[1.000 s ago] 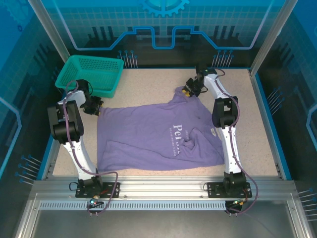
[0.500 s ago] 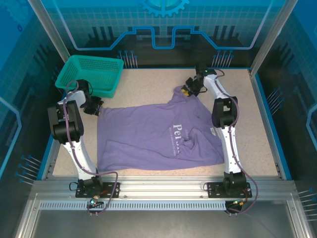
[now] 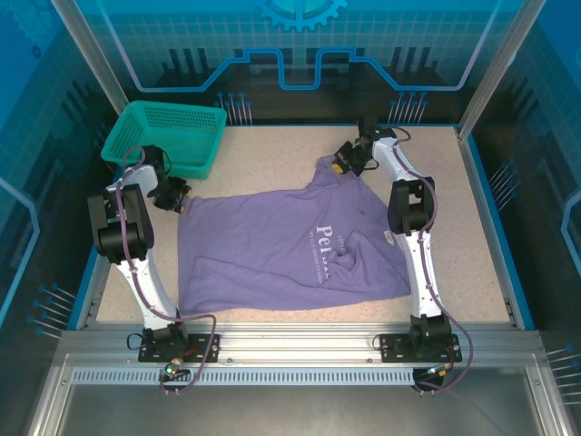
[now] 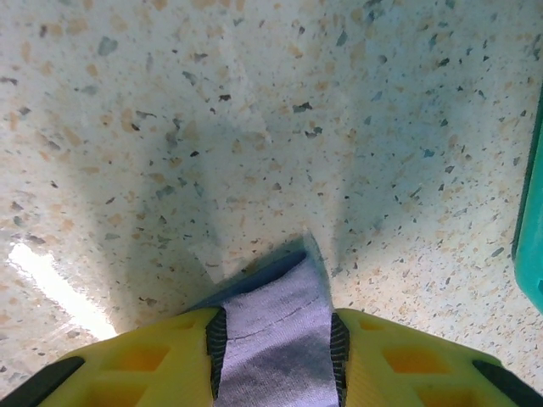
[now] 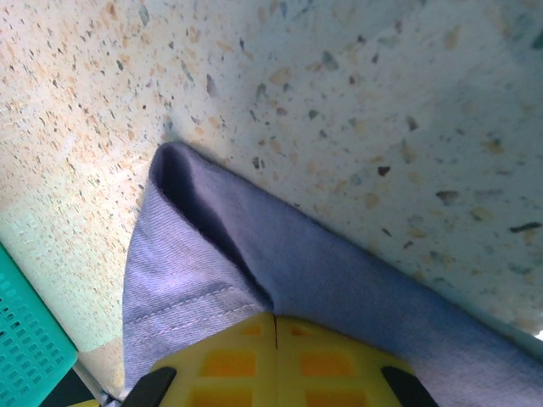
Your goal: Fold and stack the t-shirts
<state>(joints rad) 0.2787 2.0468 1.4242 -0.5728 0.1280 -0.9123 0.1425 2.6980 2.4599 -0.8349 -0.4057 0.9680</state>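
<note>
A lavender-purple t-shirt (image 3: pixel 272 245) with white chest lettering lies spread across the middle of the table. My left gripper (image 3: pixel 172 194) is at the shirt's far-left corner. In the left wrist view a strip of the t-shirt (image 4: pixel 273 356) sits between the yellow fingers (image 4: pixel 170 360) of that gripper (image 4: pixel 276 326). My right gripper (image 3: pixel 343 163) is at the shirt's far-right tip. In the right wrist view its fingers are pressed together, and the gripper (image 5: pixel 276 320) pinches a stitched fold of the t-shirt (image 5: pixel 195 271) just above the tabletop.
A teal mesh basket (image 3: pixel 168 132) stands at the back left, just beyond my left gripper; its edge shows as the basket (image 4: pixel 533 237) and the basket (image 5: pixel 30 339) in the wrist views. Bare speckled tabletop (image 3: pixel 454 200) lies right of the shirt, with blue walls around it.
My right gripper has closed fully on the shirt's far-right tip and shifted slightly. The left gripper and the rest of the shirt have stayed put.
</note>
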